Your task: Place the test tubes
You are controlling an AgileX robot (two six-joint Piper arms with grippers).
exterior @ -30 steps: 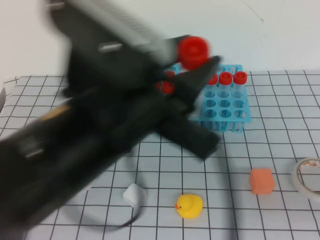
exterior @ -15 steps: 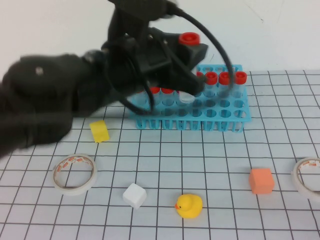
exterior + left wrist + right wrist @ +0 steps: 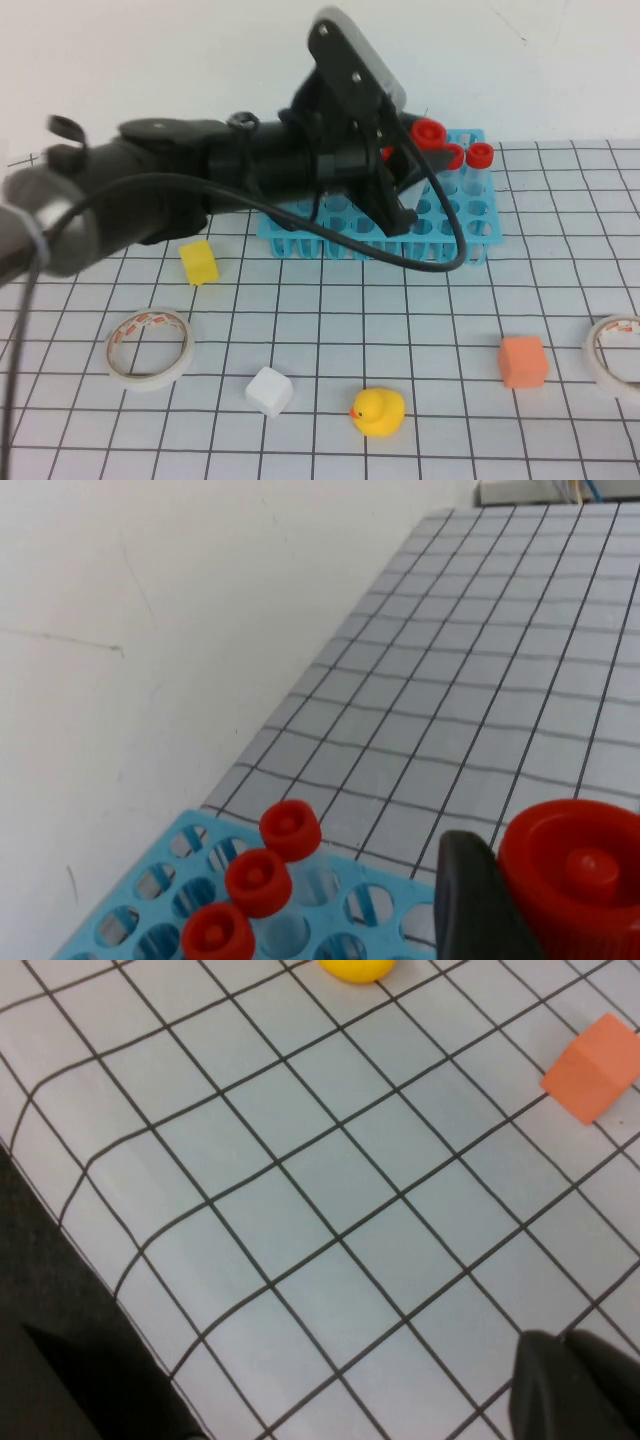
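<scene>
A blue test tube rack (image 3: 472, 238) stands at the back of the gridded table, with red-capped tubes (image 3: 480, 155) in its far right holes. My left gripper (image 3: 410, 165) reaches over the rack's right half, shut on a red-capped test tube (image 3: 428, 133) held above the holes. The left wrist view shows that tube's cap (image 3: 580, 865) against one black finger (image 3: 475, 900), with three capped tubes (image 3: 255, 880) in the rack (image 3: 150, 905) below. My right gripper (image 3: 575, 1385) appears only in the right wrist view, shut and empty, low over bare table.
On the table lie a yellow cube (image 3: 198, 262), a tape roll (image 3: 150, 347), a white cube (image 3: 270, 390), a yellow duck (image 3: 379, 411), an orange cube (image 3: 524, 361) and a second tape roll (image 3: 615, 352) at the right edge. The arm's cable loops in front of the rack.
The left arm has swung away from the camera and out over the rack, carrying the red-capped tube to the right. The right gripper has stayed shut.
</scene>
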